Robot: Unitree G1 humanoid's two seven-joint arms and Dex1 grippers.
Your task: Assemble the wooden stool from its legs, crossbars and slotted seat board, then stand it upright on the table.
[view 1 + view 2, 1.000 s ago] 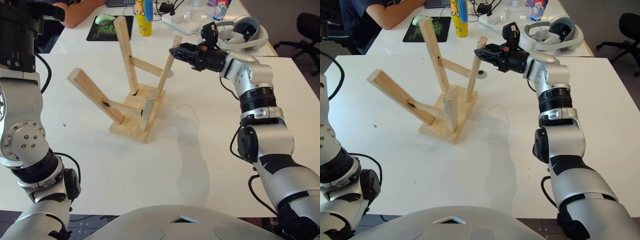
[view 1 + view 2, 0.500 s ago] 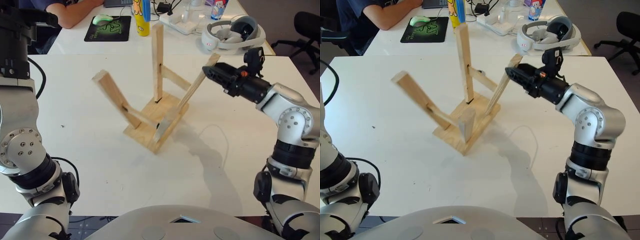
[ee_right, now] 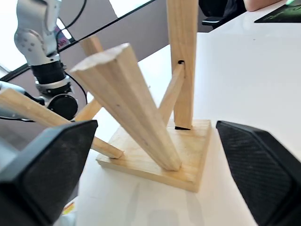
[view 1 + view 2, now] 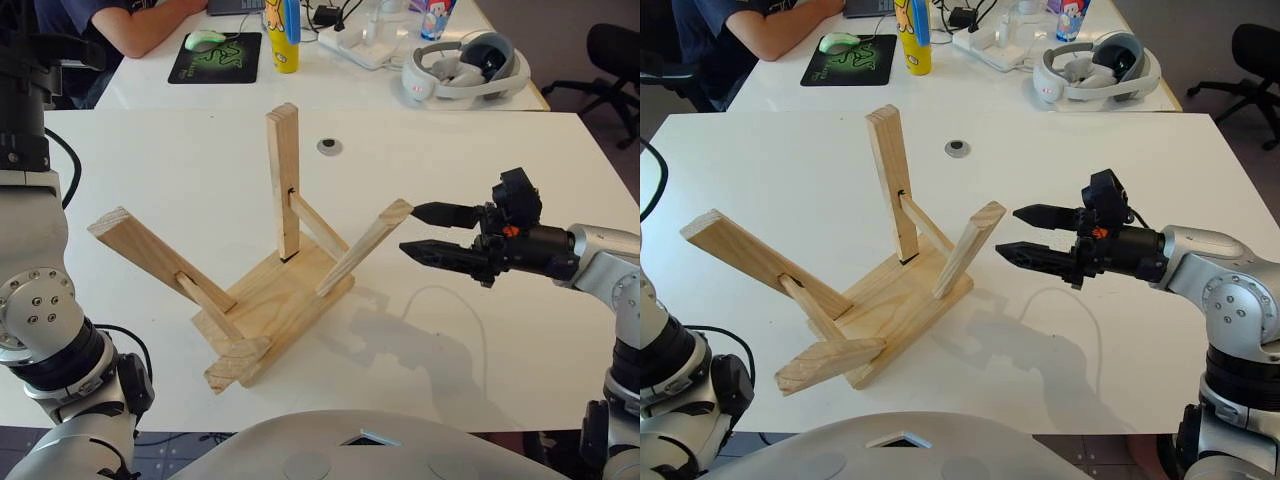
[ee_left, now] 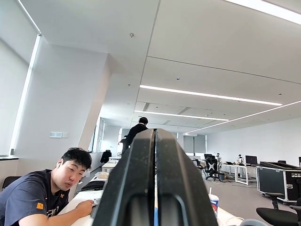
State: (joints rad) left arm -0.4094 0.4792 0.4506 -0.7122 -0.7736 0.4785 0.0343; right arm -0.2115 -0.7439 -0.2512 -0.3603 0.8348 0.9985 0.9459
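Observation:
The wooden stool (image 4: 272, 305) lies upside down on the white table (image 4: 480, 350), seat board down and its legs splayed upward. One leg (image 4: 283, 180) stands nearly upright, and another (image 4: 365, 246) leans toward the right. My right gripper (image 4: 409, 229) hovers just right of that leaning leg's tip, open, with nothing between its fingers and a small gap to the wood. In the right wrist view the same leg (image 3: 136, 108) rises between the two dark fingertips. My left gripper (image 5: 155, 136) is raised toward the ceiling, shut and holding nothing.
A small black round piece (image 4: 328, 146) lies on the table behind the stool. The far desk holds a yellow bottle (image 4: 284, 35), a mouse pad (image 4: 205, 55) and a white headset (image 4: 465, 70). A person's arm rests there, away from the stool.
The right gripper has let go of the leaning leg's tip and now hangs open beside it. The stool has swung round and come nearer the front left of the table.

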